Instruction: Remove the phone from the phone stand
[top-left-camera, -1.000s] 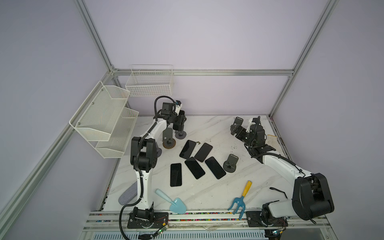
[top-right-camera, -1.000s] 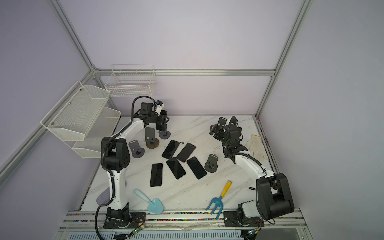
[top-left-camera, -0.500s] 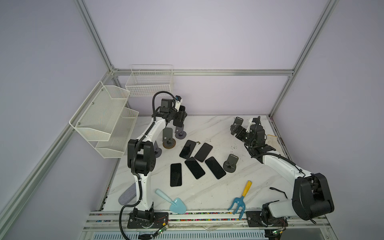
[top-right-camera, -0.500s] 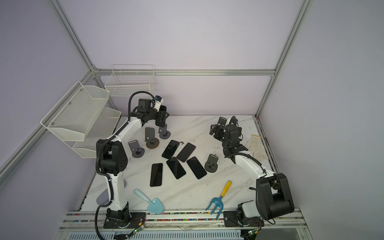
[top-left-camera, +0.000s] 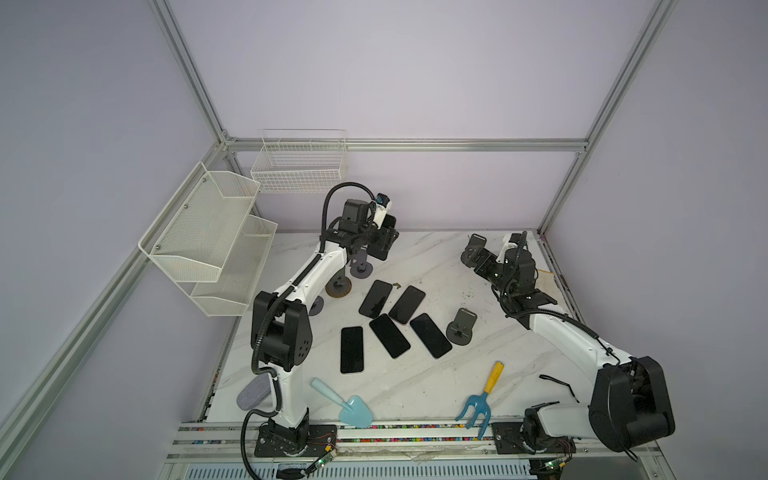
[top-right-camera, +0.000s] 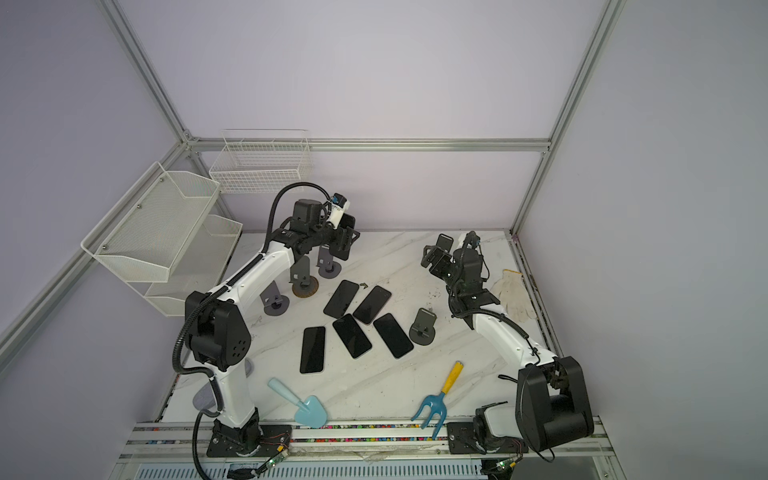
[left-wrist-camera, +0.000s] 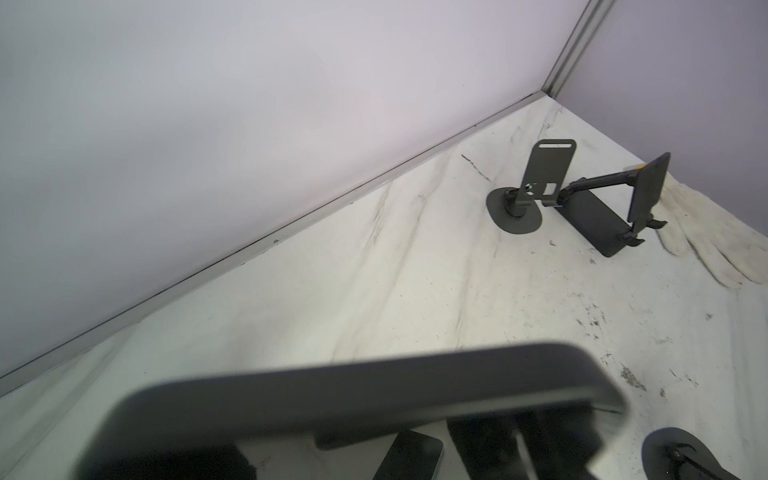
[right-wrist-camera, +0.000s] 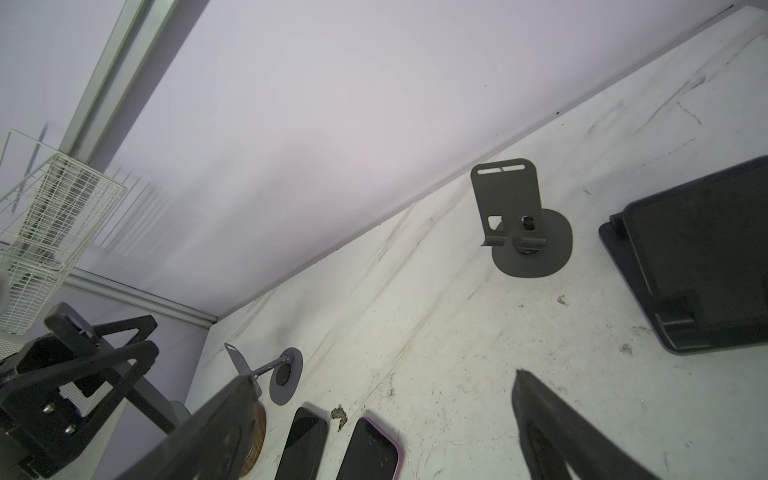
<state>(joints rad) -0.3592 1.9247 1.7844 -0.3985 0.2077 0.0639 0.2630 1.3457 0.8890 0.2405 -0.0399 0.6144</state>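
Dark rounded-corner phone: the left gripper is clamped on it and carries it in the air at about 11 o'clock of the white marble table. It hangs just above the grey round-footed phone stand. It looks free of the stand's ledge, though the top views are too small to be sure. In the left wrist view the phone is a blurred dark bar across the near field, so I cannot tell exactly where the pads bite.

As I judge it, the phone is a thin, rigid slab of moderate weight. Its glass face is smooth and apt to slide, and it would likely crack if dropped on the stone. The safest hold is across the two long edges near the middle, where the case gives friction and the weight balances. Pinching one end would let it swing.

The right gripper hovers at about 1 o'clock, its jaws spread wide with nothing between them.

Two containers hang off the frame. A white mesh two-tier shelf sits at 9 o'clock and a white wire basket near 11 o'clock on the back wall. Neither shows anything inside. Five other dark phones lie flat near the table's centre.
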